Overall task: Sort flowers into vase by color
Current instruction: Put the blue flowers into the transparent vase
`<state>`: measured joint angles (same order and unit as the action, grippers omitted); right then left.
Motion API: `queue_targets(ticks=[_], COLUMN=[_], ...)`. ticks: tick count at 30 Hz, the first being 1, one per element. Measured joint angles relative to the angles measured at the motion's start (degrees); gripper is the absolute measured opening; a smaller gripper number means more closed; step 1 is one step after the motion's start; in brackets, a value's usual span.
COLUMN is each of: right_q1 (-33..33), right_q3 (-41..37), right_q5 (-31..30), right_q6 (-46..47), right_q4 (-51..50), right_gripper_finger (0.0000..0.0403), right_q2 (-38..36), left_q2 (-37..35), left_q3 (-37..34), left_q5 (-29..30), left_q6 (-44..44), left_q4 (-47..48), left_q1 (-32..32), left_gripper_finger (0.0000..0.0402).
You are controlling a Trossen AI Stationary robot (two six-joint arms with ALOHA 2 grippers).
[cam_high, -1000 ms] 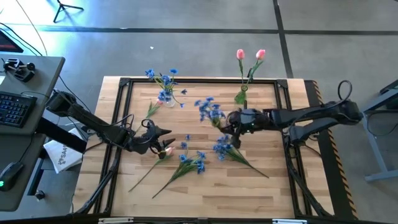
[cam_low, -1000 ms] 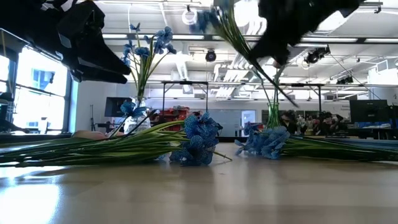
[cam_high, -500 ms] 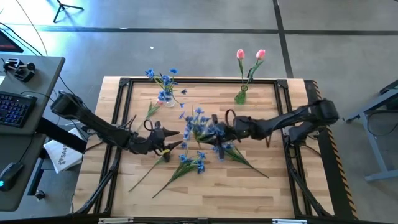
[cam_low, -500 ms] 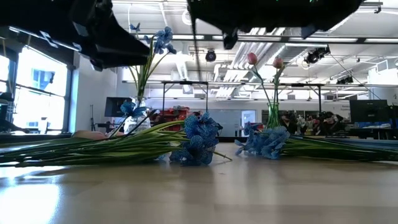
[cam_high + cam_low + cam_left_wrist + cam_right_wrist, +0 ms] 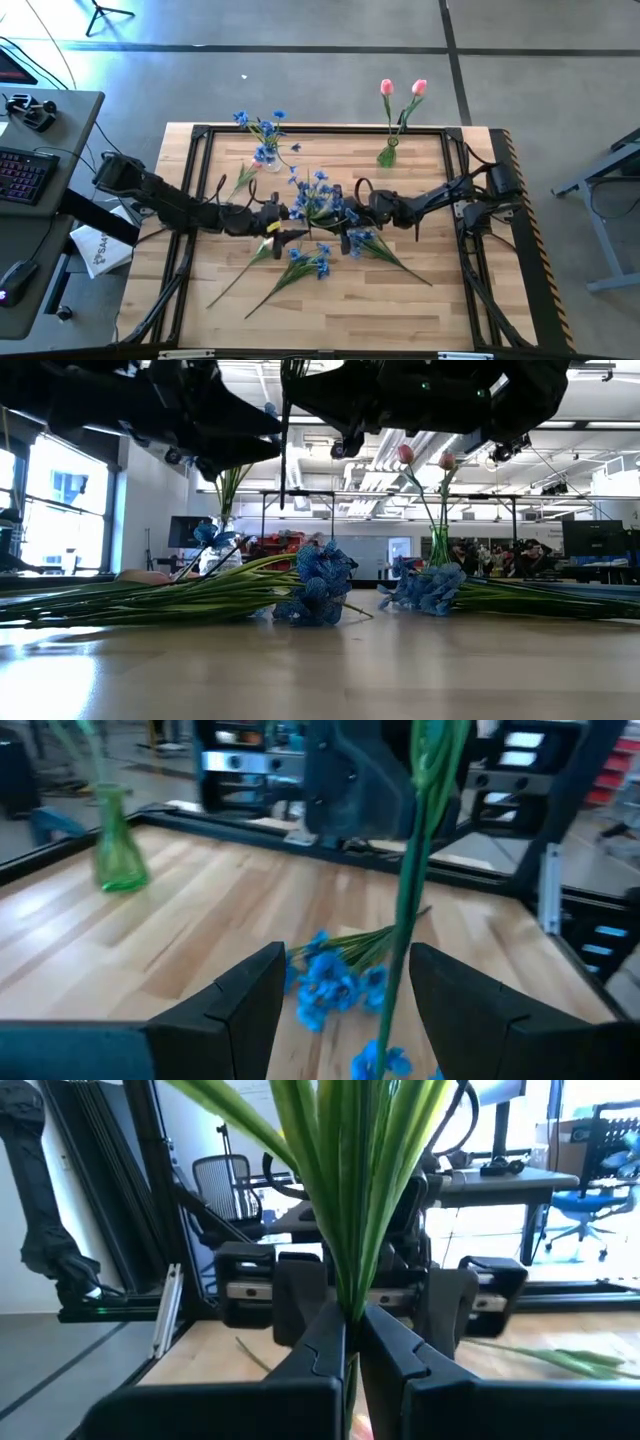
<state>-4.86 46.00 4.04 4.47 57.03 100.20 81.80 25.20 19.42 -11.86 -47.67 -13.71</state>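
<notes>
Between left gripper (image 5: 340,1010) fingers, partly open, hangs blue flower (image 5: 318,197) stem; right gripper (image 5: 352,1342) clamps it — handover likely.

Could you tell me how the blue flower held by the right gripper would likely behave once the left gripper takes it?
The blue flower probably flexes: its stem is long and thin. It looks light, hanging from the right gripper alone. The left gripper, jaws open, may let it swing.

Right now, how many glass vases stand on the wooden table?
2. The clear glass vase holding blue blossoms stands far left; the green glass vase holding pink tulips, far right. None seems hidden.
</notes>
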Motion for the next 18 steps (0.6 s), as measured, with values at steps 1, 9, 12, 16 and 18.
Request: queue_targets(ticks=[1, 9, 12, 16, 18], right_q1=[0.00, 0.00, 0.00, 0.00, 0.00], right_q3=[0.00, 0.00, 0.00, 0.00, 0.00], right_q5=[0.00, -2.06, -2.09, -2.39, -3.05], right_q6=[-0.21, -0.59, -0.99, -1.07, -1.07], right_q4=[0.13, -1.10, -2.30, -3.57, -4.08], right_gripper_finger=[0.0003, 0.0003, 0.0003, 0.0003, 0.0003], right_q2=[0.00, 0.00, 0.00, 0.00, 0.00], left_q2=[0.54, 4.60, 4.58, 3.36, 2.69], left_q3=[0.59, 5.21, 5.34, 5.34, 5.34], left_q5=[-1.46, -7.37, -7.39, -7.35, -7.37], left_q6=[0.37, 6.21, 7.06, 7.08, 7.07], left_q4=[-0.04, 0.10, 0.35, 2.78, 3.75], left_q1=[0.61, 2.08, 2.01, 2.01, 2.01], left_gripper_finger=[0.0201, 0.0201, 0.0194, 0.0172, 0.0157])
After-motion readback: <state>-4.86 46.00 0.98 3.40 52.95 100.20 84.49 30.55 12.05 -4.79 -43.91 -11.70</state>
